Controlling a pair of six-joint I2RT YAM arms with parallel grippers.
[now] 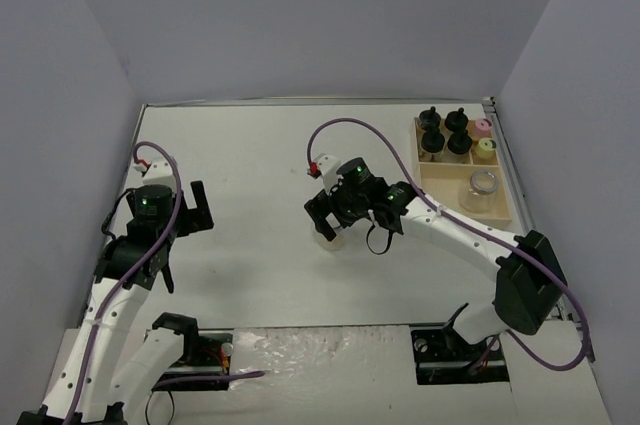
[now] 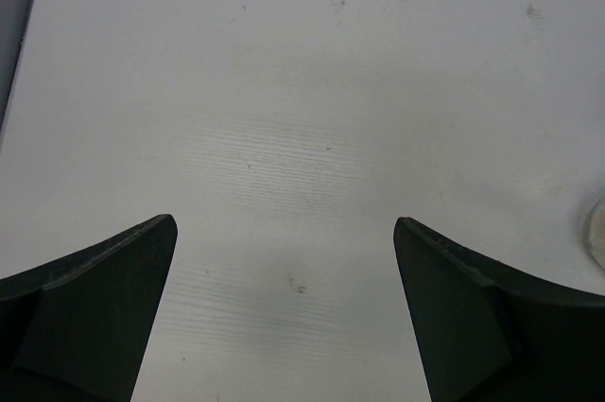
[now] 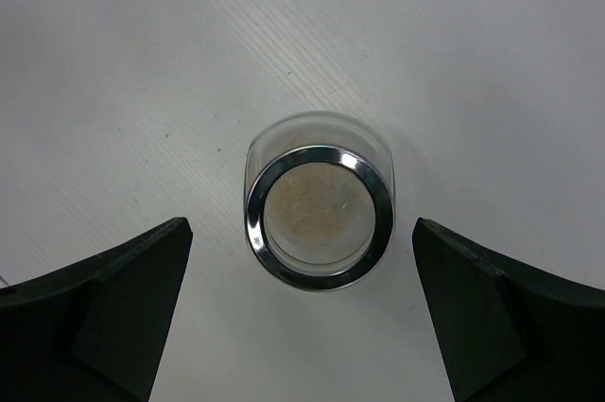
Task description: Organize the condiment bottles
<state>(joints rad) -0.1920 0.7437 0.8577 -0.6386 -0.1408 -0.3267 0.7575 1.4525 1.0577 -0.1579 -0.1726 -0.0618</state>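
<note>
Right jaws wide above jar [image 3: 319, 218]

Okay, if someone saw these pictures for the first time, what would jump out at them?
The silver-rimmed jar of tan powder stands upright at the middle of the table, framed by the open right gripper. Next, the wooden tray at the far right, holding seven other jars. The left gripper hangs open at the left.

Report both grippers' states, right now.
Left gripper: open, holding nothing.
Right gripper: open, silver-rimmed jar below its fingers, not gripped.
</note>
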